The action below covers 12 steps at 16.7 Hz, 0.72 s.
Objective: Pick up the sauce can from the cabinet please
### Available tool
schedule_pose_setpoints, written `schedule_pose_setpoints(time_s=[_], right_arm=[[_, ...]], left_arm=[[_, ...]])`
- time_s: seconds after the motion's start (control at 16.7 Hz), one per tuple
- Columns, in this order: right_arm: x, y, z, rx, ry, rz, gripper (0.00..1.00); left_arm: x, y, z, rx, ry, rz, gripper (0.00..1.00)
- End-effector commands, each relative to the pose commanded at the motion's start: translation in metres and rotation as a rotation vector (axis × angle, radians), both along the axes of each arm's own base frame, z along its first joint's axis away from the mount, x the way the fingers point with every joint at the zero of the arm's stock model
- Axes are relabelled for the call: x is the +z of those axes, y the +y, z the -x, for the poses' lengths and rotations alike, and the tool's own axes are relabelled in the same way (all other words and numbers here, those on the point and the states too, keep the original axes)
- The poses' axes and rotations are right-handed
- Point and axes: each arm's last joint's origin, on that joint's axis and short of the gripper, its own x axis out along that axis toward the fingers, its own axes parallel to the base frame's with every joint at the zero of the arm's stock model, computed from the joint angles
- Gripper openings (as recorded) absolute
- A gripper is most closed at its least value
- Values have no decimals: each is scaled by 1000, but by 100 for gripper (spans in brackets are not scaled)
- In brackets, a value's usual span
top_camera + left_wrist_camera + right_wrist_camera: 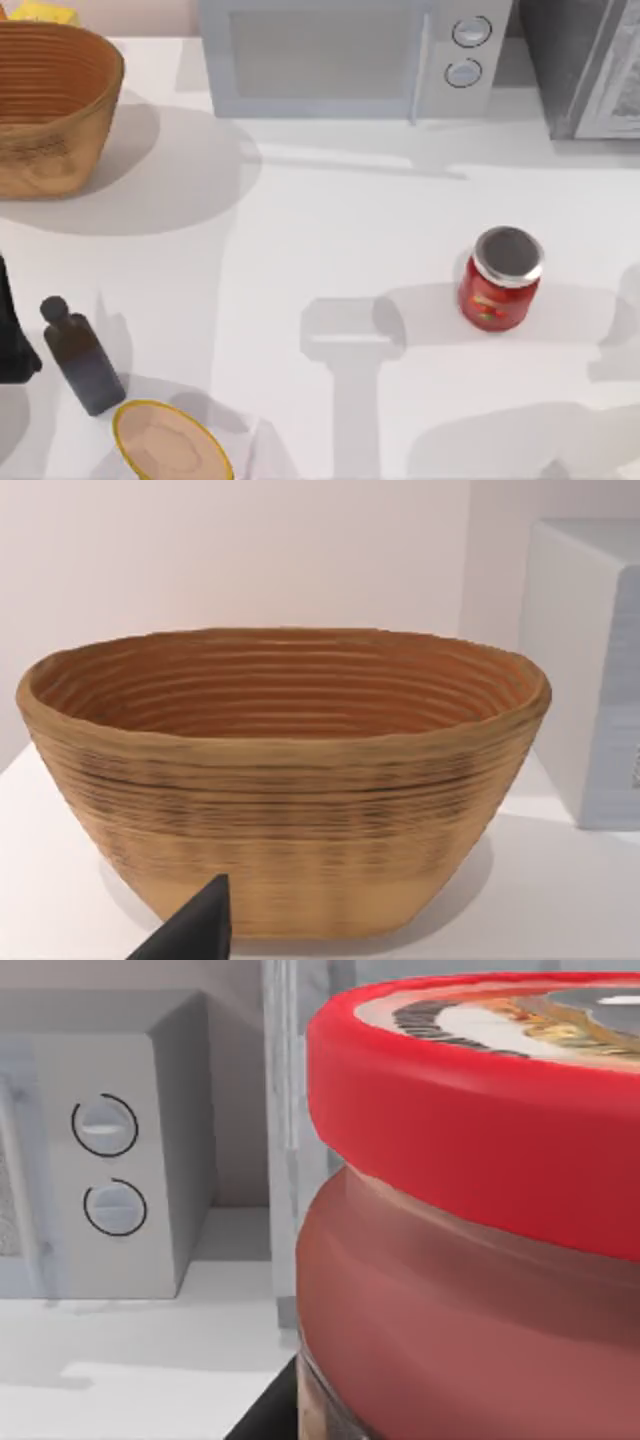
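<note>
The sauce can [480, 1160] sits right up against my right wrist camera. Its red-rimmed top with the round printed emblem is tilted towards me, and its reddish side drops away below. A dark wedge at the can's lower edge is probably part of my right gripper [268, 1422], just beside the can or touching it. I cannot tell whether that gripper is released or clenched. Past the can stands a grey upright panel, most likely the cabinet [285, 1110], and beyond that is the microwave [110, 1160] with its two round knobs.

From above, the microwave is at the far side of the table [330, 230], with the cabinet at the far right corner. A red jar [500, 280] with a plain grey lid stands alone on the right half of the table.

My left arm is parked at the left edge. The left gripper [195, 930] faces the woven basket [280, 810] at the far left, and I cannot tell its state either. A dark bottle [80, 355] and a yellow-rimmed bowl [170, 445] sit near left.
</note>
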Motion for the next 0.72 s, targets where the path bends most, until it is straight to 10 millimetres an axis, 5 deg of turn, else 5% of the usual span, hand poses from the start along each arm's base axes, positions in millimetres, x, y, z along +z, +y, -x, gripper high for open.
schedule_pose_setpoints(time_s=[0.36,0.72], right_arm=[[5,2,-1,17,-6,-2,0],[42,21,-24,153,-63,-5,0]], left_arm=[[0,0,0,0,0,0,100],[0,0,0,0,0,0,100]])
